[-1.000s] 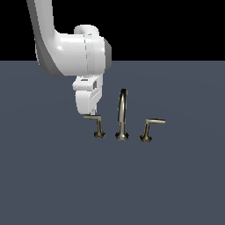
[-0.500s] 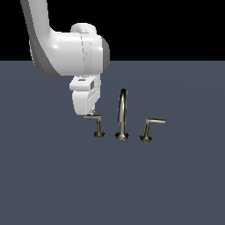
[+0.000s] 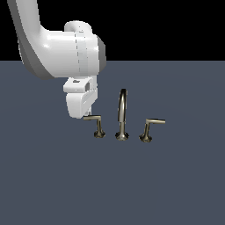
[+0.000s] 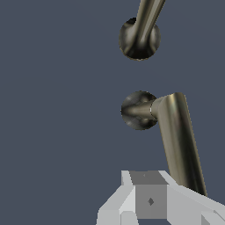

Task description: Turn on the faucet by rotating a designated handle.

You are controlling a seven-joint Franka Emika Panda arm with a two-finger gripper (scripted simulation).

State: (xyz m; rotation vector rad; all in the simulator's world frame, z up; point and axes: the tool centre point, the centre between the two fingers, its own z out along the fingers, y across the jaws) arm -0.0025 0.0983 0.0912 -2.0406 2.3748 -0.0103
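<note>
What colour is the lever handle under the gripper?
Brushed silver-grey metal with dark reflections; the handle shows best in the wrist view.

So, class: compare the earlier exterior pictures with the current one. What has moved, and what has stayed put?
The arm has drifted slightly toward the exterior view's left, its pincer staying by the tip of the left-pointing handle. The spout and other handle look unchanged. No grasp is visible.

On the table (image 3: 52, 184) the faucet's spout (image 3: 121, 115) stood between two handles. The handle (image 3: 97, 125) lay toward the exterior view's left, the other handle (image 3: 149, 129) toward its right. My pincer (image 3: 88, 115) hung just above the first handle's lever end.
</note>
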